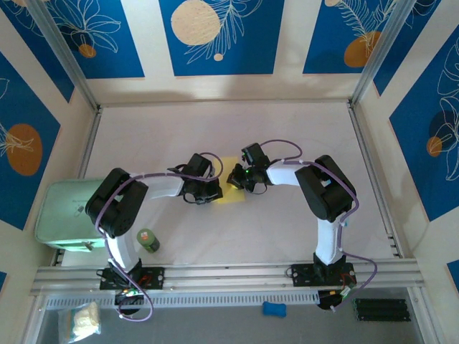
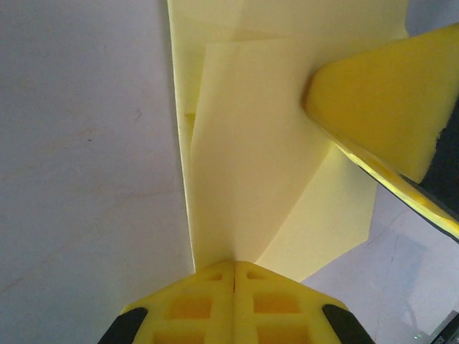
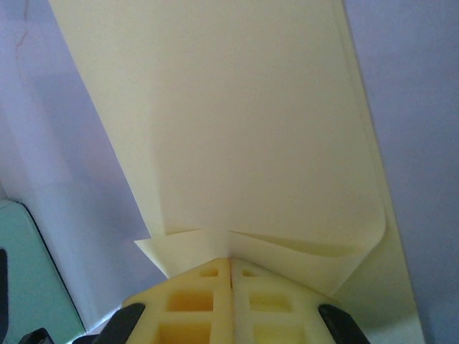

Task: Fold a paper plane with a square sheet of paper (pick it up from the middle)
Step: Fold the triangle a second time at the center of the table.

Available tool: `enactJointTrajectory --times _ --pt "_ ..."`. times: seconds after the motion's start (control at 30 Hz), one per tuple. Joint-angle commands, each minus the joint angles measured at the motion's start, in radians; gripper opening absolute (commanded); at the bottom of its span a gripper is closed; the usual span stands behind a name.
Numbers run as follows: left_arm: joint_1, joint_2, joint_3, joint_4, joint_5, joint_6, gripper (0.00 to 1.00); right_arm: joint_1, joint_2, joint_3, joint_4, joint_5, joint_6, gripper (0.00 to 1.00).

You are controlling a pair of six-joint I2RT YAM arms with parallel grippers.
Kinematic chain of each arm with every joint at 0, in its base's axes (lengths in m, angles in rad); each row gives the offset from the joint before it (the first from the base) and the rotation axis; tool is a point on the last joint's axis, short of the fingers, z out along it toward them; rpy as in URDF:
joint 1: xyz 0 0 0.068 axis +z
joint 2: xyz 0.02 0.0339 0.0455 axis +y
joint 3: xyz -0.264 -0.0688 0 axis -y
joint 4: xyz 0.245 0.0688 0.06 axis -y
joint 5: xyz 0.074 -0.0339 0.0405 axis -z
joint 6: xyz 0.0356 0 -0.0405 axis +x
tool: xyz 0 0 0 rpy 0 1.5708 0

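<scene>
While both are shut, left gripper [image 2: 233, 264] & right gripper [image 3: 229, 259] touch the part-folded pale-yellow square sheet of paper [image 1: 232, 198] betw. them; mint-green plastic box [image 1: 64, 213] well left.

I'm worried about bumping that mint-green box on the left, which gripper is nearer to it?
Left. The left gripper is at the left side of the sheet of paper, toward the mint-green box; the right gripper is at its right side, farther off.

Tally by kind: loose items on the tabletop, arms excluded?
Yellow paper sheet, partly folded: 1
Pale green box: 1
Small green container: 1
Total: 3
</scene>
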State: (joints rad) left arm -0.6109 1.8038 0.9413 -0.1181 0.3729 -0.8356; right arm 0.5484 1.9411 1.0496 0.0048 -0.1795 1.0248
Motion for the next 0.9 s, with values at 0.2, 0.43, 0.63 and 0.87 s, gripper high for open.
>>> enactJointTrajectory --times 0.2,0.43,0.63,0.87 --pt "0.008 0.038 -0.012 -0.093 -0.049 0.029 0.00 -0.034 -0.060 0.083 -0.134 -0.095 -0.204 0.02" --pt "0.007 0.037 -0.006 -0.100 -0.048 0.032 0.00 -0.025 -0.062 0.025 -0.113 -0.132 -0.269 0.02" --pt "0.008 0.037 -0.005 -0.100 -0.048 0.031 0.00 -0.003 -0.034 0.017 -0.107 -0.152 -0.272 0.01" --pt "0.008 0.028 -0.006 -0.098 -0.046 0.030 0.00 0.003 0.015 0.015 -0.078 -0.178 -0.260 0.01"
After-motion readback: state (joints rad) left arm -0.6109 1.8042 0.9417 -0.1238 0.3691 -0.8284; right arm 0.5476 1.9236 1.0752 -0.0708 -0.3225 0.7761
